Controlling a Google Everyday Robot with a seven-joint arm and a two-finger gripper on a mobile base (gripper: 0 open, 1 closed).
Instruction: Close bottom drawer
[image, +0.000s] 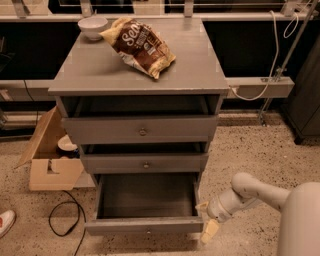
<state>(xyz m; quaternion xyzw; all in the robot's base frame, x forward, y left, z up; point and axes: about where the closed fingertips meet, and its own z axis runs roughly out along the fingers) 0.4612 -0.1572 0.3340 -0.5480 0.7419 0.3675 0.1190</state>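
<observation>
The grey chest (140, 75) stands in the middle of the view. Its bottom drawer (145, 225) is pulled far out and looks empty; its low grey front with a small knob (148, 231) faces me. The middle drawer (145, 163) and the top drawer (140, 131) sit further in, each a little out. My gripper (206, 220) is low at the right front corner of the bottom drawer, at the end of the white arm (250, 192) coming in from the lower right. One yellowish finger (209, 231) hangs by the drawer front's right end.
A chip bag (140, 46) and a white bowl (93, 26) lie on the chest's top. An open cardboard box (50, 160) stands on the floor to the left, with a black cable (65, 220) and a shoe (5, 222) near it. A dark cabinet (305, 100) is at right.
</observation>
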